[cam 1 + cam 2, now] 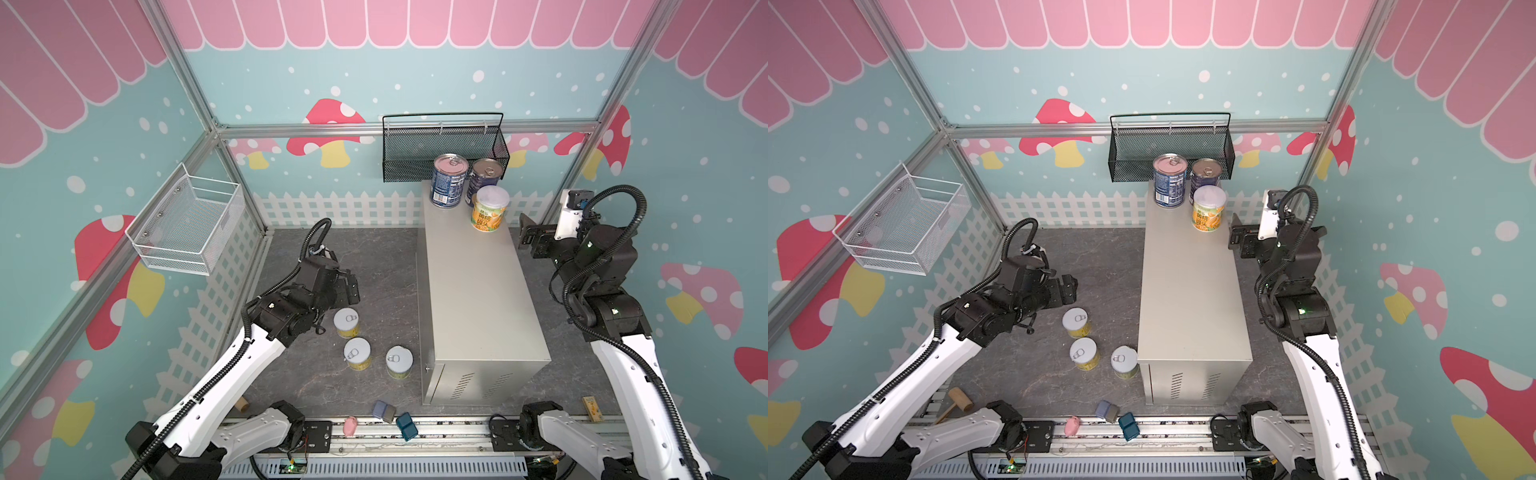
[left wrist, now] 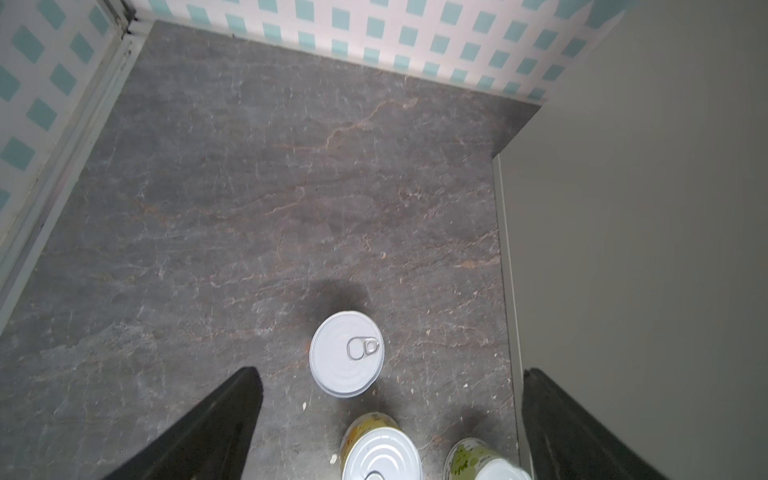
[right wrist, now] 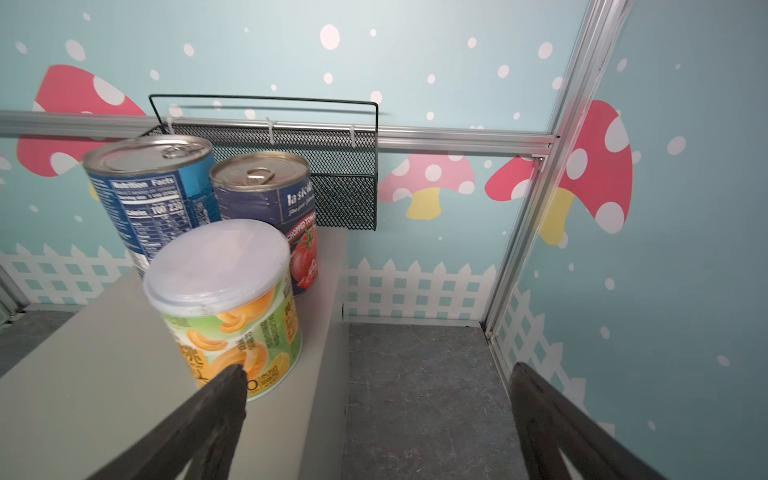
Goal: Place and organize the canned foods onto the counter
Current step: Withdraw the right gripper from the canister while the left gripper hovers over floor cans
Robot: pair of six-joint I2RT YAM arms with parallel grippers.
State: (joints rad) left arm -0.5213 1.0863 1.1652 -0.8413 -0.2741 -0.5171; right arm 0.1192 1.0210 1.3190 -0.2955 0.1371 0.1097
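— Where are the cans found?

— Three are seen upright at the far end of the counter. A tall blue can and a second blue can are set side by side at the back, below the black mesh basket. A short yellow can is placed just in front of the second one, near the counter's right edge. Whether the two touch cannot be told.

— And the others?

— Three short cans are seen upright on the grey floor, left of the counter. The farthest can is found just below the left gripper. The middle can is set nearer the front, and the last can is just beside the counter's side wall.

— How are the left fingers held?

— They are spread wide above the floor and nothing is gripped.

— And the right gripper?

— It is held beside the counter's right side, level with the yellow can. Its fingers are spread wide too, and nothing is held between them.
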